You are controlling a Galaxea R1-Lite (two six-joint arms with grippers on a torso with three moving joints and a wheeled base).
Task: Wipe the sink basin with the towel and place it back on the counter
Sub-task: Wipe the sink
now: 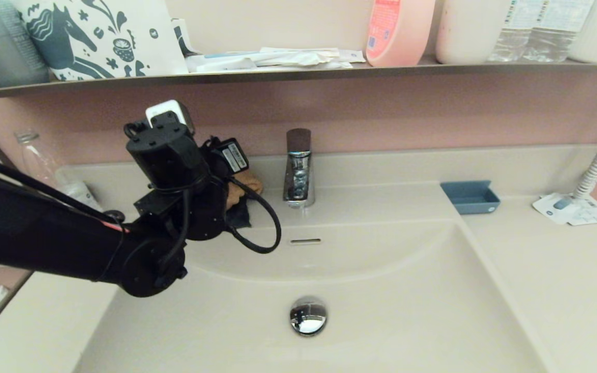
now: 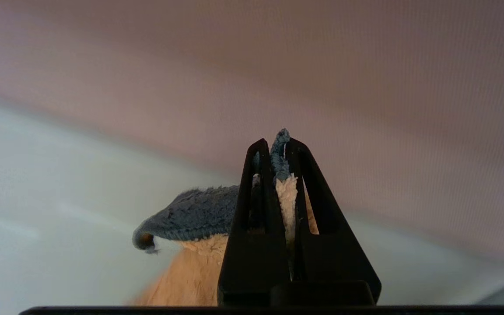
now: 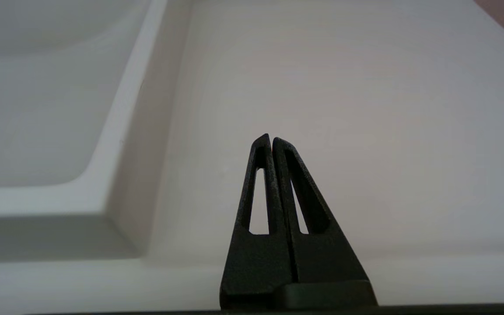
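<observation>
Home bathroom: vanity sink basin [image 1: 381, 290], faucet [image 1: 298, 168], toiletry shelf [image 1: 298, 70].

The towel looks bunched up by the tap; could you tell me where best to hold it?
Grip the raised fold with the grey-blue hem, coming from the basin side. The left tool is shut on that ridge of the towel; the rest hangs soft.

Head view: the black left arm's wrist housing hides the left gripper and most of the orange-tan fluffy terry towel [image 1: 244, 185]; a clear plastic bottle [image 1: 31, 155] is partly covered by that arm. Left wrist view: the beige-cream counter [image 2: 37, 197] is blurred; the towel's lower part is cut off by the frame edge.
</observation>
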